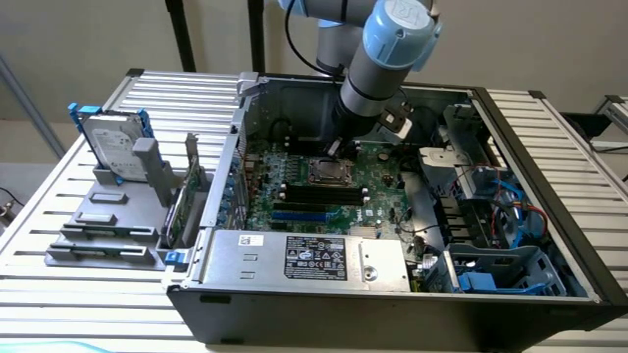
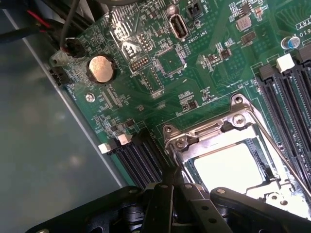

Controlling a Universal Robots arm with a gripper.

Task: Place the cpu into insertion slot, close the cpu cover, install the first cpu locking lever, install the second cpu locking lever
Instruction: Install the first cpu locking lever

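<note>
The cpu point(image 2: 227, 167) lies pale and flat in the insertion slot point(image 1: 329, 173) on the green motherboard. The silvery cpu cover point(image 2: 204, 138) is down over it, framing the chip in its window. A thin metal locking lever point(image 2: 279, 153) runs along one side of the socket. My gripper point(image 2: 171, 188) is shut, its dark fingers pressed together with nothing seen between them, just off the cover's edge near a corner. In the exterior view the gripper point(image 1: 337, 151) hangs low inside the case, at the far side of the socket.
Long black memory slots point(image 2: 286, 107) flank the socket, with more point(image 2: 138, 158) on the other side. A coin battery point(image 2: 100, 69) sits on the board. The grey power supply box point(image 1: 309, 257) closes the case's near side; drive cages and blue cables point(image 1: 501, 220) crowd the exterior view's right.
</note>
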